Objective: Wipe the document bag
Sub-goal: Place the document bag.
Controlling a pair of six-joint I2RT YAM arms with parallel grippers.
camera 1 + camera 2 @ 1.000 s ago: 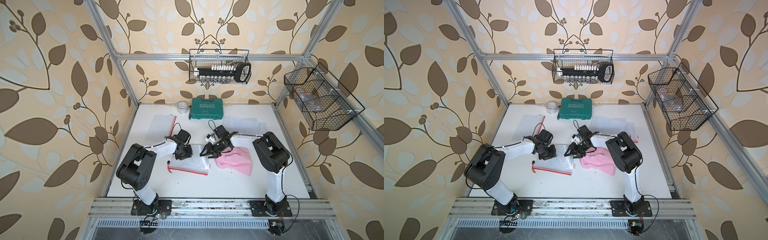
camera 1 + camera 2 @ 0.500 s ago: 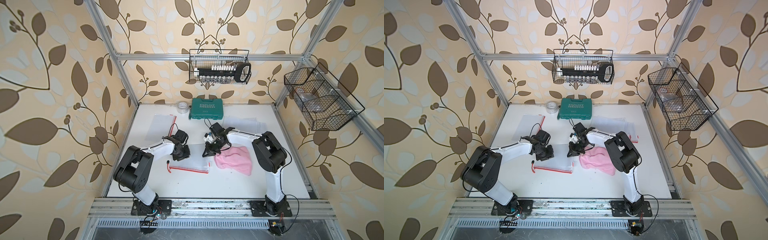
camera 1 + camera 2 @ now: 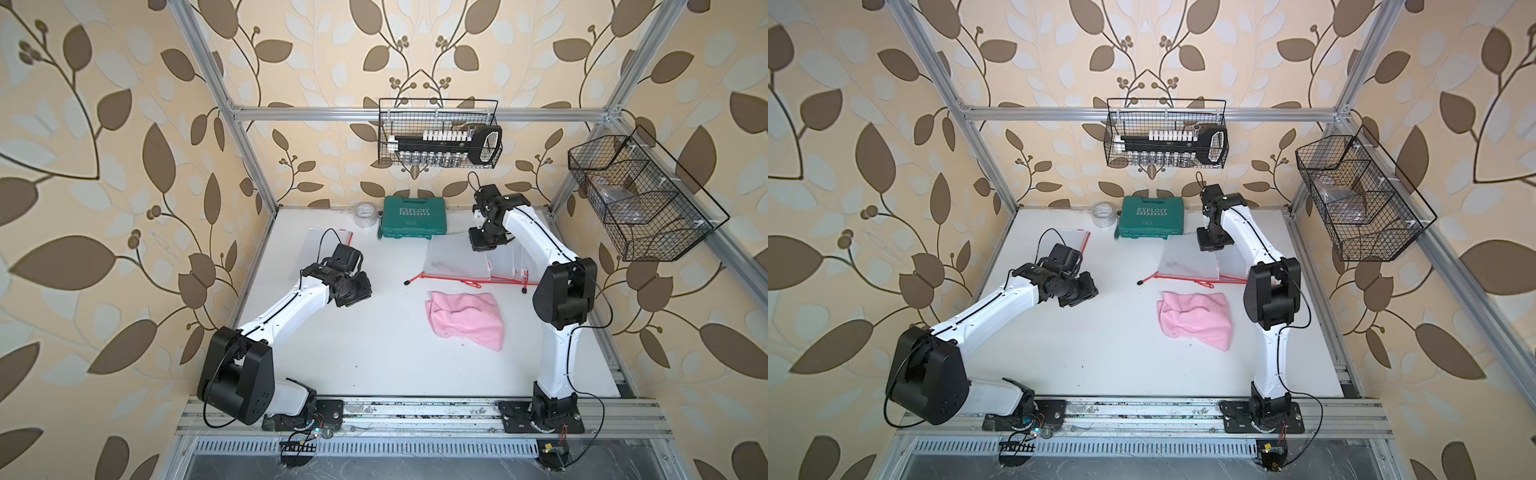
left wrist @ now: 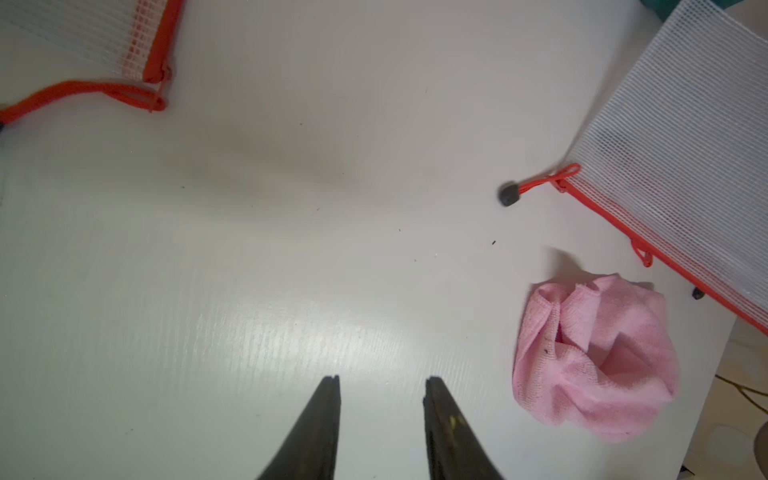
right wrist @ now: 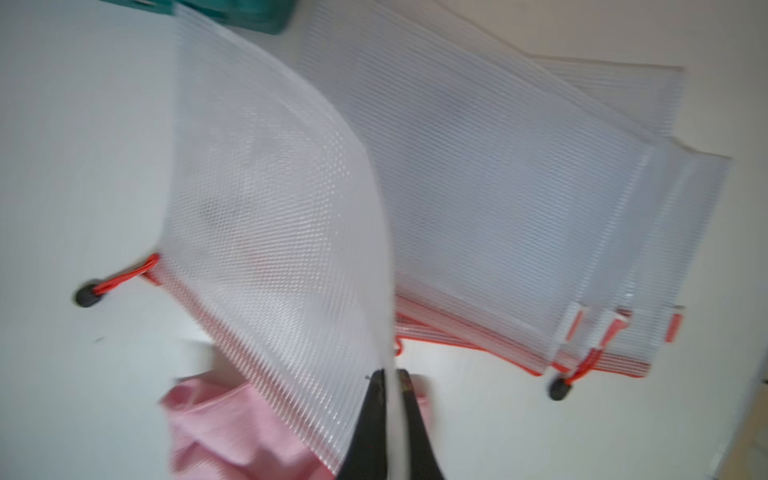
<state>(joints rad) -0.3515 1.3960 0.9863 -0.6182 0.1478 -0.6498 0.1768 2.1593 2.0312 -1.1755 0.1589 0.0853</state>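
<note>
The document bag (image 3: 457,259) (image 3: 1187,262) is translucent white mesh with a red zipper edge and a black pull. It bows upward in the right wrist view (image 5: 270,208). My right gripper (image 3: 482,245) (image 3: 1210,245) (image 5: 390,376) is shut on its far side edge, at the back right of the table. The pink cloth (image 3: 465,318) (image 3: 1196,318) (image 4: 594,361) (image 5: 232,432) lies crumpled in front of the bag, untouched. My left gripper (image 3: 357,293) (image 3: 1084,293) (image 4: 381,380) hovers open over bare table left of the cloth, holding nothing.
A stack of similar mesh bags (image 3: 509,262) (image 5: 540,208) lies partly under the held bag. Another bag (image 3: 328,239) (image 4: 83,37) lies at the back left. A green case (image 3: 413,216) and a tape roll (image 3: 365,214) sit by the back wall. Wire baskets (image 3: 438,133) (image 3: 640,199) hang above.
My right gripper has shut on the bag's edge and carried it from beside the cloth toward the back right, next to the stack. The left gripper has risen, moving only a little sideways.
</note>
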